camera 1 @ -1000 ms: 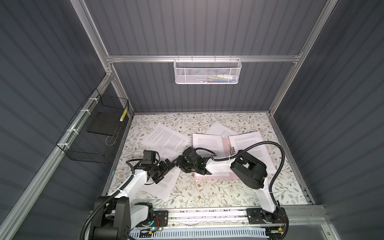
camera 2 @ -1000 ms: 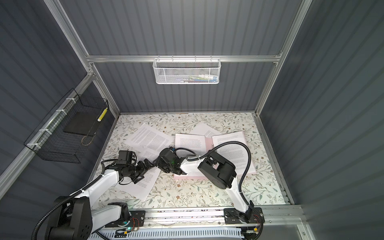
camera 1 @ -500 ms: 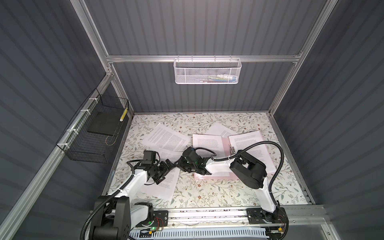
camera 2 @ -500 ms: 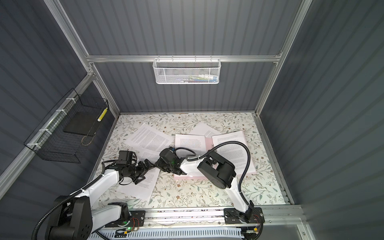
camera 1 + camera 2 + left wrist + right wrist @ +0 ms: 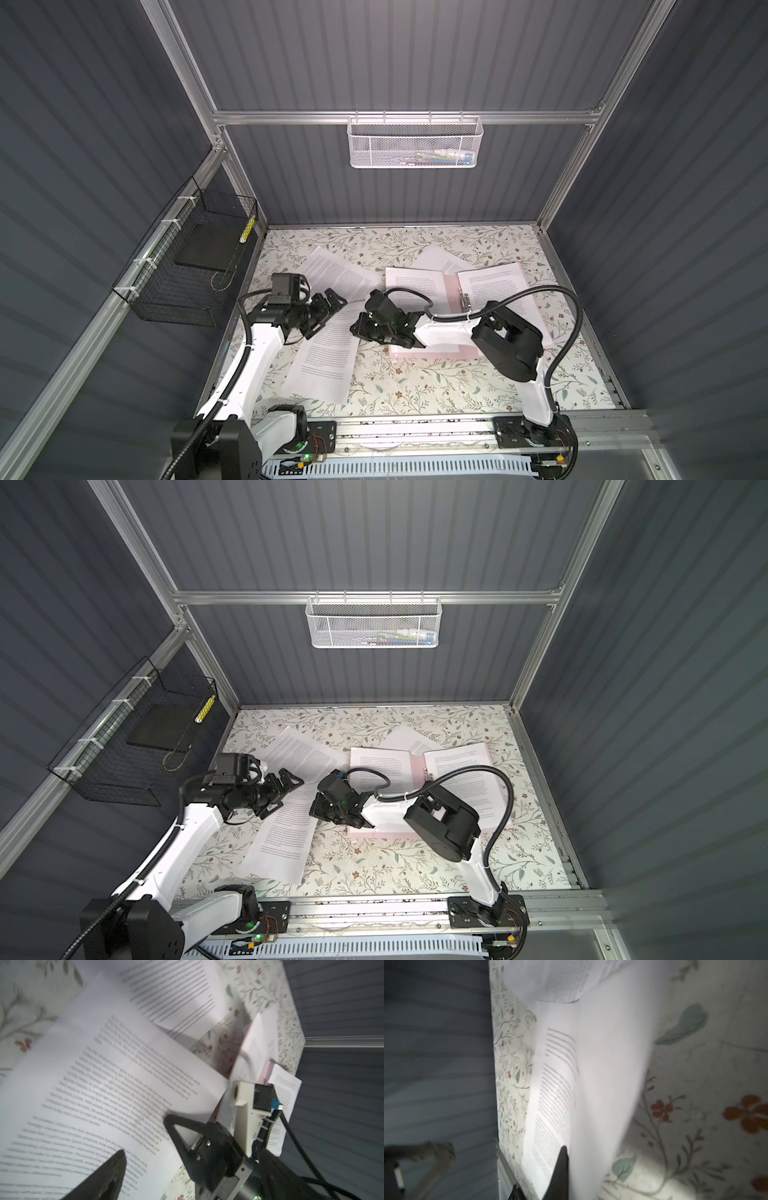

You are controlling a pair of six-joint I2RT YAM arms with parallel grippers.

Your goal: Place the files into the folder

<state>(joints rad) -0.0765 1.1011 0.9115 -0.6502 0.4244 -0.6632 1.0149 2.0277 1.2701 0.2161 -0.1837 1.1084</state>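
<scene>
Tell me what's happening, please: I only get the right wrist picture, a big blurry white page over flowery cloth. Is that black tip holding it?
Observer: Seemingly yes. In the left wrist view the right gripper is shut on the edge of that sheet.
Visitor: Where should it go?
Observer: Into the pink folder, which lies open just right of that gripper in both top views.
Visitor: And the other arm?
Observer: The left gripper hangs open above the same sheet, holding nothing.
</scene>
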